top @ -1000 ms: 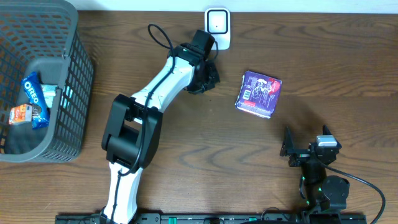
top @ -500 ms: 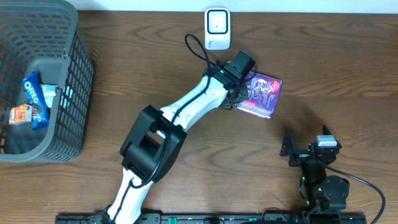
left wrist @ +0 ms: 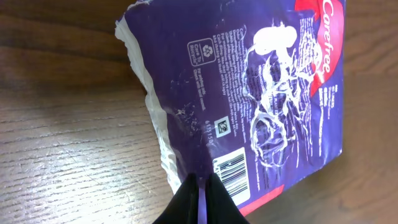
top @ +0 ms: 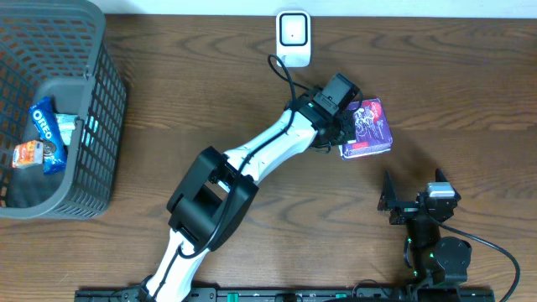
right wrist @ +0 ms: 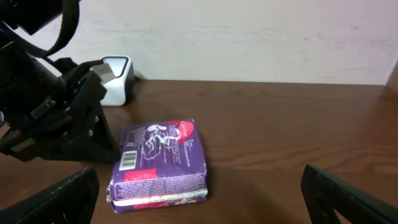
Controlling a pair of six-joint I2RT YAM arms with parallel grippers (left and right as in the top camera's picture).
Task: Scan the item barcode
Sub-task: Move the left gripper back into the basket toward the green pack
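purple pack (left wrist: 249,93) against the tips of the closed left pincer (left wrist: 202,193)

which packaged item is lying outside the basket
The purple Carefree pack, on the table at the left gripper; the blue Oreo pack and orange packet sit inside the grey basket.

A purple Carefree packet (top: 367,127) with a white edge lies flat, printed face up. Its barcode (left wrist: 231,169) corner touches the tips of the left gripper's (left wrist: 200,190) closed jaws. The white scanner (top: 294,35) stands well apart from them.
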